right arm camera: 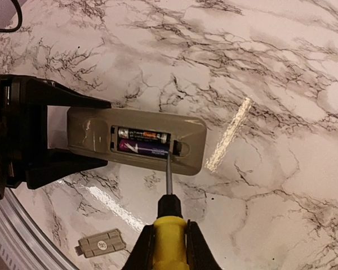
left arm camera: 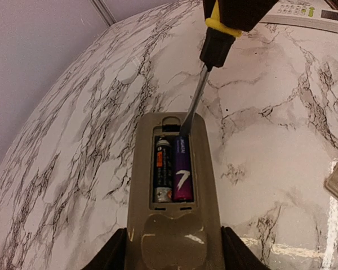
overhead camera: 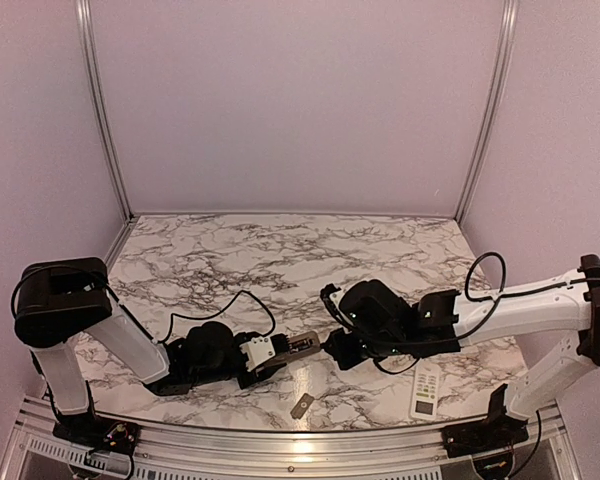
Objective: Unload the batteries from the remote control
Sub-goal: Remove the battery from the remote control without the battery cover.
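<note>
The left arm (overhead camera: 110,335) reaches low from its near-left base toward the middle, forearm nearly level. The left gripper (overhead camera: 278,350) points right, its fingers (left arm camera: 115,256) clamped on either side of the remote control (left arm camera: 139,191). The right arm (overhead camera: 525,300) stretches leftward from the near-right base, wrist dipped. The right gripper (overhead camera: 338,350) is closed tight on the screwdriver (right arm camera: 170,228) handle. The two grippers face each other, close together.

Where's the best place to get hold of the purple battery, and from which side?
Its end by the screwdriver tip, from above. The purple battery lies flat in the remote's open bay, hemmed between the dark battery and the bay wall, so its sides likely offer no grip; lever that end up first.
</note>
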Robot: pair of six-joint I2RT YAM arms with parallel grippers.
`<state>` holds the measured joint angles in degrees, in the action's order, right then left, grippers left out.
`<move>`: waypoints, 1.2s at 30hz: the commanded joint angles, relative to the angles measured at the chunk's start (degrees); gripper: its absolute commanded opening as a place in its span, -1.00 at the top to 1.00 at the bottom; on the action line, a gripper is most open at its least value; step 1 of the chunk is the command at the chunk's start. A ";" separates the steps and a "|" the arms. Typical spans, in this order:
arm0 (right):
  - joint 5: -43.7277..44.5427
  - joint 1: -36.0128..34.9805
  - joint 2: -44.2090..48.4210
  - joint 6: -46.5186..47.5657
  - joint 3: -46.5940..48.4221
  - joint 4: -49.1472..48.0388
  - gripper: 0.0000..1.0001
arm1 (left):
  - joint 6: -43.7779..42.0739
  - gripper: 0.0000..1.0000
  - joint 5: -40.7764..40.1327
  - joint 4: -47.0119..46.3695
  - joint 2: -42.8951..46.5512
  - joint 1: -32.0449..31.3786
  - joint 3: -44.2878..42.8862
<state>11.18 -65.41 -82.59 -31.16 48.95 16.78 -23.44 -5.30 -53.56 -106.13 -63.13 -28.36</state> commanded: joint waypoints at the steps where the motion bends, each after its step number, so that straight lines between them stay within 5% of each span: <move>1: -0.72 -0.56 -1.67 1.04 1.99 0.83 1.00 | -0.44 1.00 -0.57 -0.49 -1.09 -0.41 -1.30; 36: -7.93 -0.60 -4.99 4.44 0.82 -3.06 1.00 | -0.88 1.00 -0.28 0.03 -1.01 -0.67 -1.33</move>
<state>6.13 -65.41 -86.48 -27.29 49.80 13.28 -23.62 -6.31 -52.38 -106.83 -63.29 -28.36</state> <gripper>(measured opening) 0.144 0.529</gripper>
